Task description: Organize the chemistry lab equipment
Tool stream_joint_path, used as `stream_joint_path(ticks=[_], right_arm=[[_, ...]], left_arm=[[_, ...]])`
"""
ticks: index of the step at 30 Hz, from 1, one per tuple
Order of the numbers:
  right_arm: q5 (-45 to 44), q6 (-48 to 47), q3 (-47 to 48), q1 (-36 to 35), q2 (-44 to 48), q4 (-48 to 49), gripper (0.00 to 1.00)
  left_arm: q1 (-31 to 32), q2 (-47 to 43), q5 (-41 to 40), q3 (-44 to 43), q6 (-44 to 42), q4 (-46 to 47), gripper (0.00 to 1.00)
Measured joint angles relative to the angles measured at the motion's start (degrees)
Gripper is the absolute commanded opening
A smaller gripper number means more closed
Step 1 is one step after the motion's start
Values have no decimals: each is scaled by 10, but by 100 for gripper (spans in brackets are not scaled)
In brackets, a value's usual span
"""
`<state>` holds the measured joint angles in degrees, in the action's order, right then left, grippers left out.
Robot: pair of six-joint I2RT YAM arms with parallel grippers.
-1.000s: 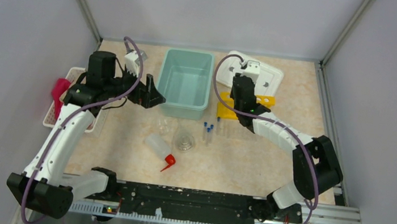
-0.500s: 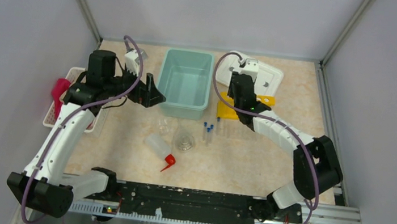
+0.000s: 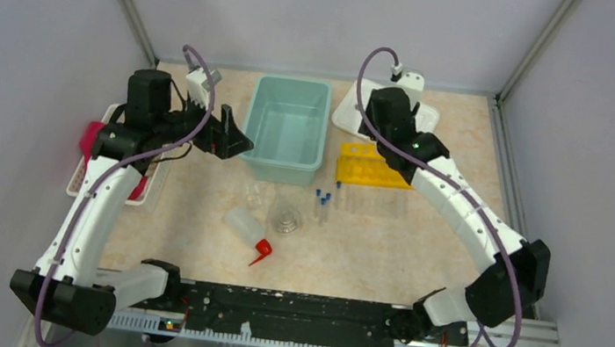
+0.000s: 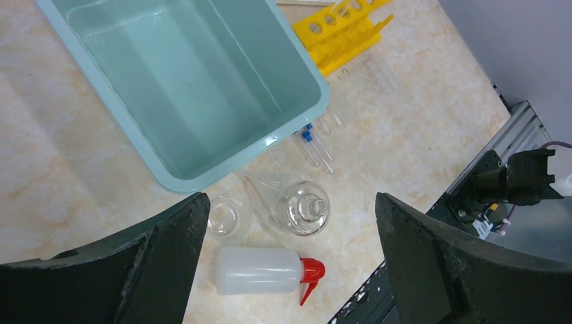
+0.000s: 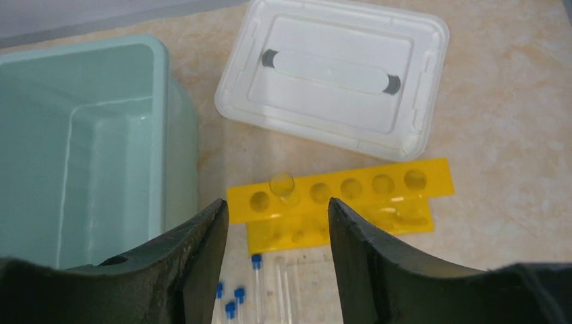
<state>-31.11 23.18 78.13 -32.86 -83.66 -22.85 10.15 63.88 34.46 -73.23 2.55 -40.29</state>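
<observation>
While the right gripper (image 5: 276,206) hangs open and empty over the rack (image 5: 367,197), one clear tube (image 5: 282,185) stands in one of its holes and blue-capped tubes (image 5: 255,266) lie loose just in front. The left gripper (image 4: 290,202), spread wide with nothing between its fingers, hovers beside the bin (image 4: 283,101) above the flask (image 4: 305,207), beaker (image 4: 226,217) and toppled bottle (image 4: 260,270).

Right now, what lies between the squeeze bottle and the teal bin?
A small beaker and a flask stand between the squeeze bottle and the teal bin, clearest in the left wrist view.
</observation>
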Motion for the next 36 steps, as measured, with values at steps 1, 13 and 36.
stream_joint_path(ticks=[1,13,36], right_arm=[[2,11,-1,-2,13,-26,51],[92,135,-162,-139,63,-124,33],[103,176,-170,-84,-111,-63,27]], left_arm=[[-1,0,1,-2,0,0,99],[-9,-1,1,-6,-2,-6,99],[-9,-7,8,-6,-11,-13,99]])
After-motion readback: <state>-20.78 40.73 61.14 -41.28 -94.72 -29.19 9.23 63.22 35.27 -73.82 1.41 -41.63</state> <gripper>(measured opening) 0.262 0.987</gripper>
